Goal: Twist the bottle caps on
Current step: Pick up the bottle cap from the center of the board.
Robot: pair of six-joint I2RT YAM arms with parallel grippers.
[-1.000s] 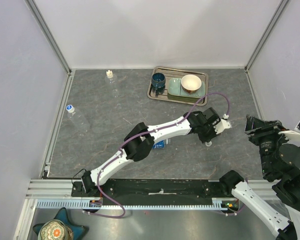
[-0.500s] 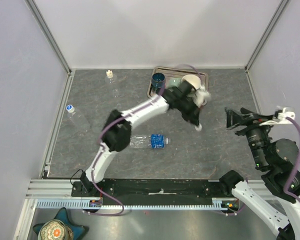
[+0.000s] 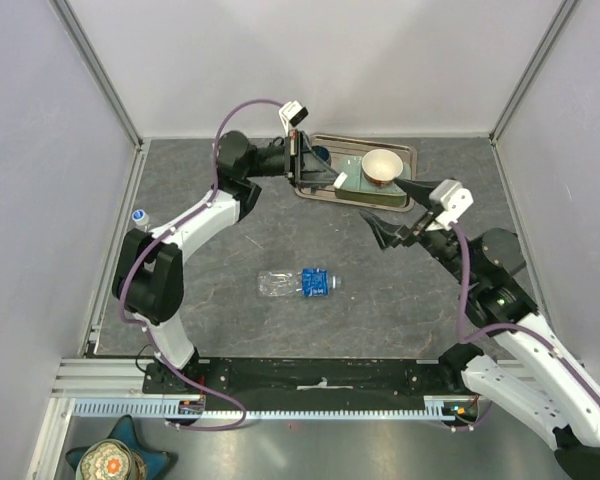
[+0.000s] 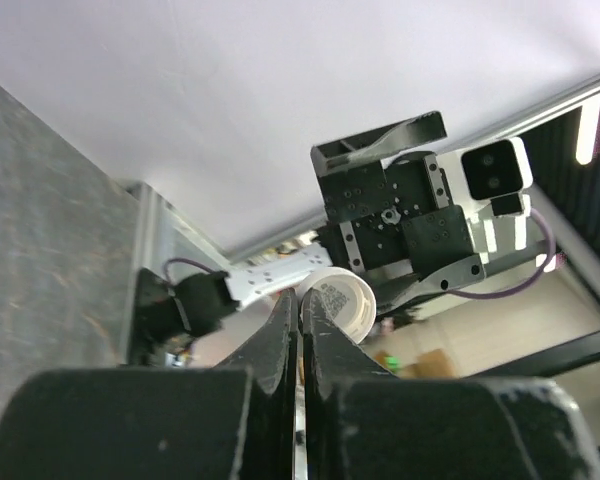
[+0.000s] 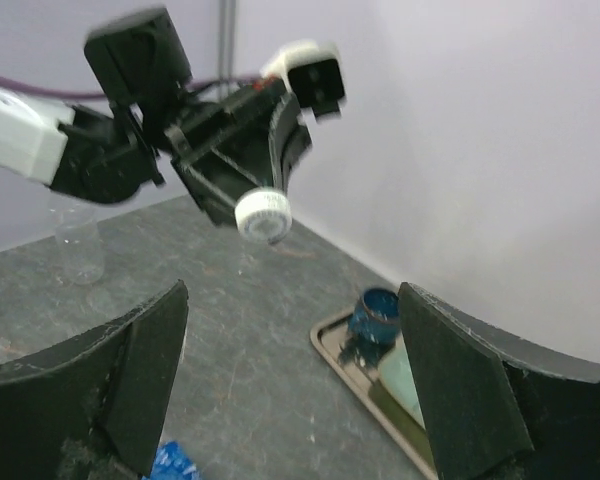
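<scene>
A white ribbed bottle cap (image 5: pixel 263 213) is pinched at its rim between the left fingers (image 4: pixel 280 340), which are clenched on it and hold it in the air, off the tabletop (image 3: pixel 220 250). In the overhead view it sits at the far side of the scene, over the left part of a metal tray (image 3: pixel 408 152). The cap's open side faces the left wrist camera.

On the tray stand a dark blue cup (image 5: pixel 378 312), a pale green plate (image 3: pixel 352 176) and a white-and-tan bowl (image 3: pixel 382 166). The cup is at the left end and the bowl towards the right.

The right fingers (image 5: pixel 460 390) are spread wide and grasp nothing. They hang just near of the tray's right end and point left towards the held cap, apart from it.

A labelled bottle (image 3: pixel 300 284) lies on its side in the middle of the tabletop, its clear part to the left and its blue wrap to the right. It is well apart from both sets of fingers.

A clear upright bottle (image 3: pixel 221 158) with a cream top stands by the far wall, left of the tray. Another clear bottle (image 3: pixel 145 228), with a blue-and-white top, is at the left edge; whether it stands or leans I cannot tell.
</scene>
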